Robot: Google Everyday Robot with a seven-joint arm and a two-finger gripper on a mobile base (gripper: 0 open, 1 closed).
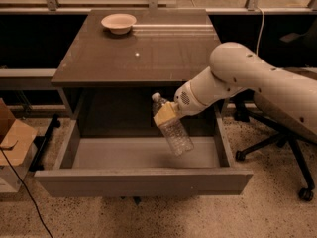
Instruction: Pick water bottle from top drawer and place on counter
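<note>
Speckled floor (277, 217), office chair (298, 155) (cardboard box (15, 143) left).

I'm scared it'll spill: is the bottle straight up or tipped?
Tipped. The small clear ribbed plastic water bottle leans, cap up-left, base down-right, gripped by the yellow claw over the wide grey-brown drawer.
</note>
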